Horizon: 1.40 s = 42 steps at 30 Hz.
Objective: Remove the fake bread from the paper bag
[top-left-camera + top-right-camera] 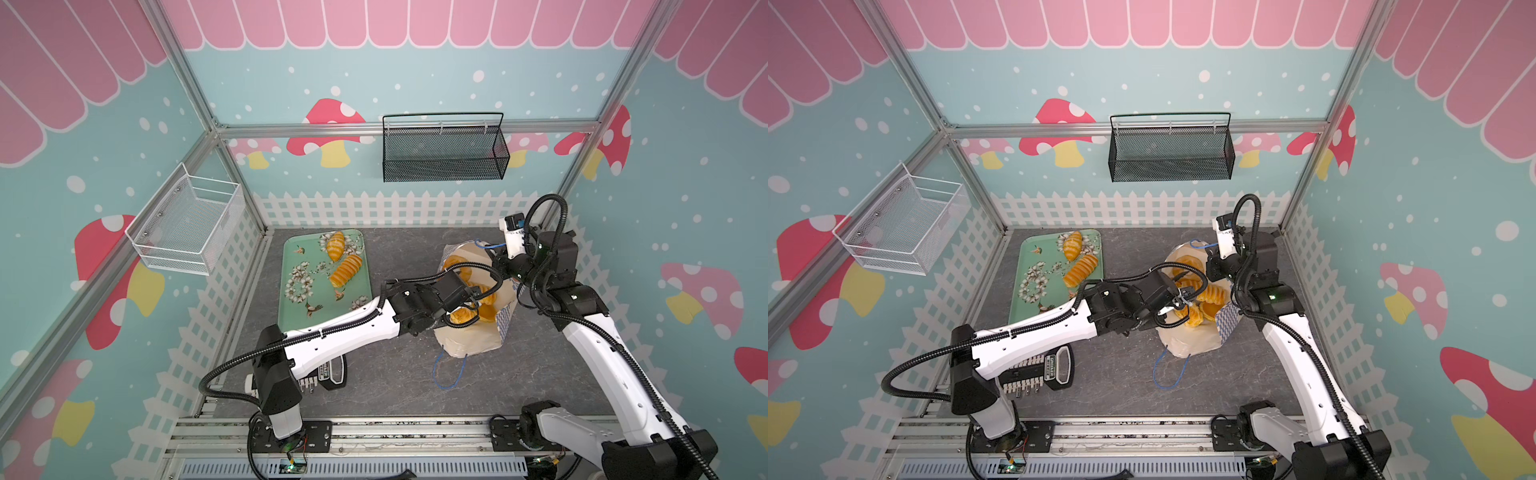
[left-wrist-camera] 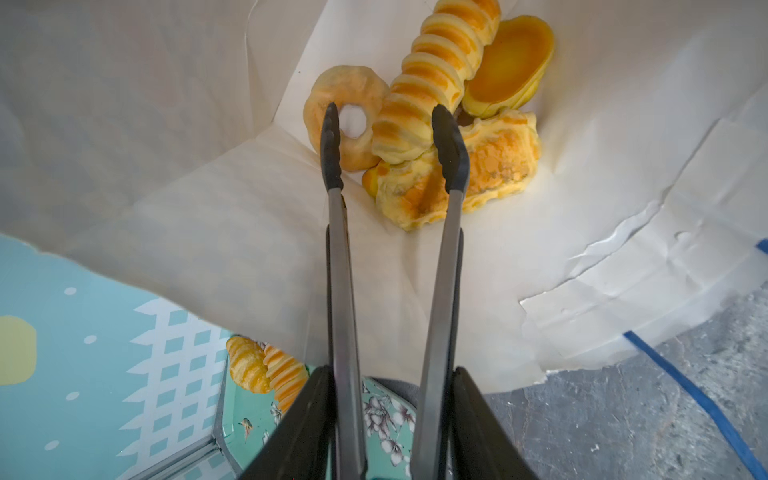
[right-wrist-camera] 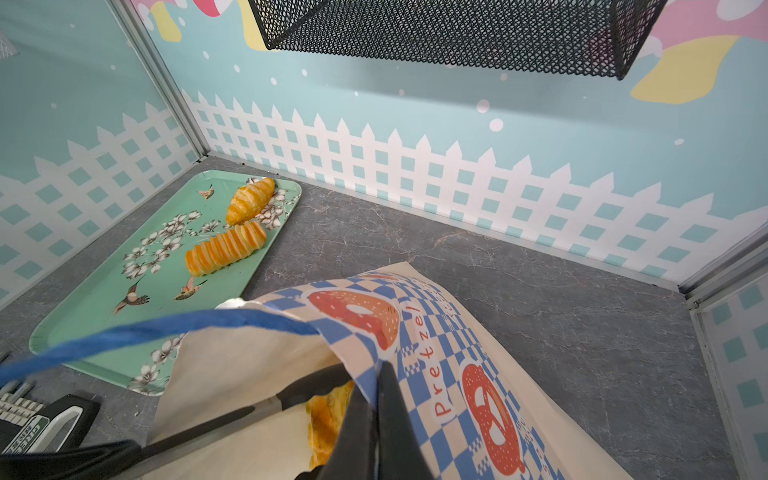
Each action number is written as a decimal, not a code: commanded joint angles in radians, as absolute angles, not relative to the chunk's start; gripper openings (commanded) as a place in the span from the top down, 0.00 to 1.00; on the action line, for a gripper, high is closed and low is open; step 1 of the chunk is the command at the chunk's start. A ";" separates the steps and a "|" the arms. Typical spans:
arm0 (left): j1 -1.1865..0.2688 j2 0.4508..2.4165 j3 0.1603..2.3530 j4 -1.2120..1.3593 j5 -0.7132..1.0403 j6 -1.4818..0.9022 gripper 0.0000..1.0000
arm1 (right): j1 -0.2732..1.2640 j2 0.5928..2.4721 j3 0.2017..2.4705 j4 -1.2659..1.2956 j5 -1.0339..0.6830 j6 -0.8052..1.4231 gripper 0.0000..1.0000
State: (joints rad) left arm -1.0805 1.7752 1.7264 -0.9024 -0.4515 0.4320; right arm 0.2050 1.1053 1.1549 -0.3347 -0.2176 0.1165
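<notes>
One paper bag [image 2: 208, 208] holding, around jaws of one tongs [image 2: 440, 291]: one ring doughnut [image 2: 353, 87] lying under one jaw, one ribbed loaf [image 2: 432, 75] between, one tart cup [image 2: 511, 62] beyond, flaky pieces [image 2: 494, 162] under other jaw, number unclear. Well apart: one tray [image 3: 83, 316] carrying one croissant [image 3: 250, 200], one striped loaf [image 3: 226, 253]. Two wire baskets hanging: white basket [image 1: 187, 224], black basket [image 1: 444, 153].

Grey marbled worktop [image 1: 395, 395] carries a green floral tray [image 1: 293, 309]. The paper bag [image 1: 469, 343] sits right of the tray, and a black device [image 1: 1059, 368] lies nearer than it.
</notes>
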 commanded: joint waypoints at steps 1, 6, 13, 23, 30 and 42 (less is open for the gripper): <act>-1.072 1.804 1.775 -0.891 -0.408 0.466 0.58 | 0.211 1.087 1.163 -0.356 -0.209 0.113 1.00; -1.058 1.827 1.801 -0.891 -0.354 0.478 0.59 | 0.211 1.107 1.176 -0.354 -0.222 0.114 1.00; -1.039 1.872 1.831 -0.902 -0.325 0.486 0.59 | 0.210 1.118 1.190 -0.343 -0.225 0.114 1.00; -1.018 1.933 1.867 -0.928 -0.202 0.515 0.59 | 0.210 1.108 1.183 -0.354 -0.229 0.109 1.00; -1.020 1.902 1.847 -0.950 -0.168 0.490 0.68 | 0.210 1.106 1.188 -0.365 -0.223 0.105 1.00; -1.072 1.785 1.763 -0.948 -0.214 0.472 0.92 | 0.210 1.111 1.198 -0.367 -0.209 0.103 1.00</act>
